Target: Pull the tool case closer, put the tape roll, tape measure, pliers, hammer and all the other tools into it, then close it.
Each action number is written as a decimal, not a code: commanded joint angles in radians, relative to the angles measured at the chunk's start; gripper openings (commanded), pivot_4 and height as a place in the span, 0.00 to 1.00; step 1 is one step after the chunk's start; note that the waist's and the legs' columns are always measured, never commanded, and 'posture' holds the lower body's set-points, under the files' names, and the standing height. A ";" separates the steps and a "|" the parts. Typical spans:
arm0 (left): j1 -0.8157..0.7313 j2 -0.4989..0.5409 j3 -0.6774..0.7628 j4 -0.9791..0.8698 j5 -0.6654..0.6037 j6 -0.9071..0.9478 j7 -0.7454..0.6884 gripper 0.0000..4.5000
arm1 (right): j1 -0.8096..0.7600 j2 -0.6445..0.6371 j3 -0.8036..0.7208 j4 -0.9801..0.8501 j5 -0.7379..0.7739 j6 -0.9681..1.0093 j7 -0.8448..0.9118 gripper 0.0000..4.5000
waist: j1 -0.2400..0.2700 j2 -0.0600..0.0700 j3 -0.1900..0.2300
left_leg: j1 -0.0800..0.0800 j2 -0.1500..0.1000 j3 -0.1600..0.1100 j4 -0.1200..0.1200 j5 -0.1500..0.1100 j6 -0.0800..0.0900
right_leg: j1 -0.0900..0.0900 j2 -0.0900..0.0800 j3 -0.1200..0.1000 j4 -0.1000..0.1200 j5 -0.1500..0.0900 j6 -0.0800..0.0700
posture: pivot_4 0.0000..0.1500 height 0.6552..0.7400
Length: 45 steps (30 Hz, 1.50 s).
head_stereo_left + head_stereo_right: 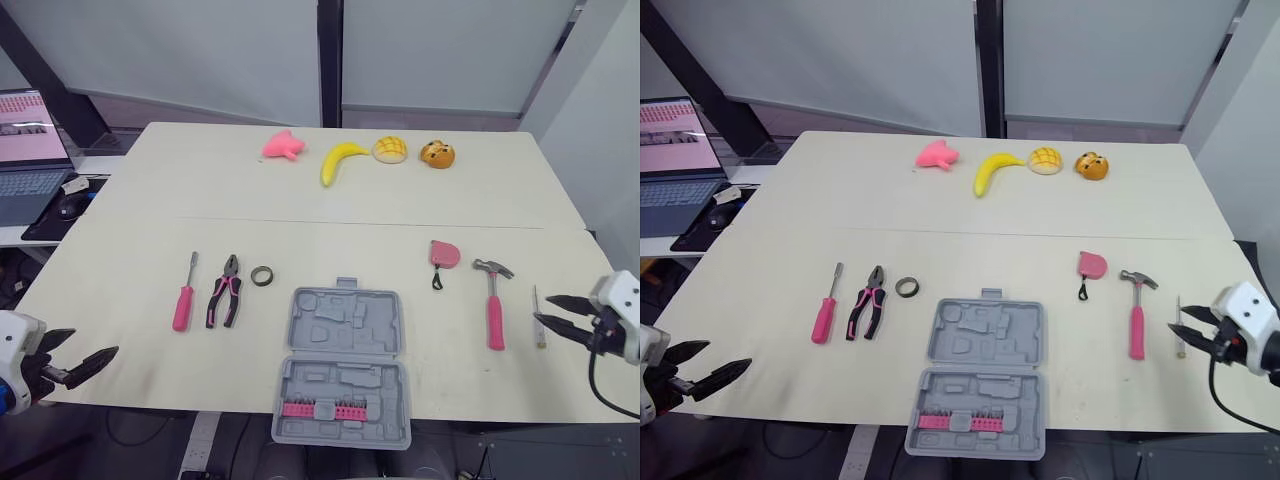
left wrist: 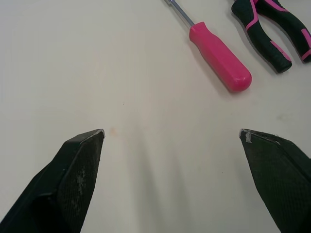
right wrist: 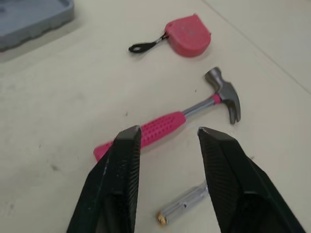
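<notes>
The grey tool case [image 1: 345, 365] lies open at the table's front centre, with a pink bit strip in its near half. Left of it lie a pink screwdriver [image 1: 184, 300], pink-and-black pliers [image 1: 226, 292] and a small tape roll [image 1: 262, 276]. To its right are a pink tape measure [image 1: 443, 256], a pink-handled hammer [image 1: 494, 300] and a thin silver tool [image 1: 538, 320]. My left gripper [image 1: 95, 341] is open at the front left edge, short of the screwdriver [image 2: 221, 58]. My right gripper [image 3: 168, 129] is open just over the silver tool [image 3: 184, 206], near the hammer [image 3: 165, 124].
Along the far side sit a pink toy [image 1: 283, 146], a banana [image 1: 340, 160], a bun [image 1: 390, 150] and a brown toy [image 1: 437, 154]. A laptop [image 1: 30, 150] stands on a side desk to the left. The case overhangs the table's front edge.
</notes>
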 commanded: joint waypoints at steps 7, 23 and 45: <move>-0.024 0.036 -0.003 -0.063 -0.016 0.031 -0.026 1.00 | 0.082 -0.020 -0.093 -0.017 0.022 0.005 0.061 0.99 | 0.003 0.000 0.000 | 0.002 0.001 0.001 0.000 0.000 0.000 | 0.001 0.000 0.001 0.000 0.000 0.000 | 1.00 1.00; -0.079 0.031 -0.098 -0.324 -0.047 0.165 -0.011 1.00 | -0.234 0.067 0.237 -0.318 0.152 0.140 0.018 0.99 | -0.008 0.000 0.000 | 0.009 0.002 0.002 -0.001 0.000 0.000 | 0.007 0.001 0.002 0.000 0.000 0.000 | 1.00 1.00; -0.647 -0.023 -0.621 0.057 0.146 -0.105 -0.252 0.80 | -0.391 0.187 0.477 -0.453 0.187 0.278 -0.116 1.00 | 0.005 -0.001 0.001 | 0.000 0.001 -0.002 0.000 0.000 0.000 | 0.000 0.002 -0.002 0.000 0.001 -0.001 | 1.00 1.00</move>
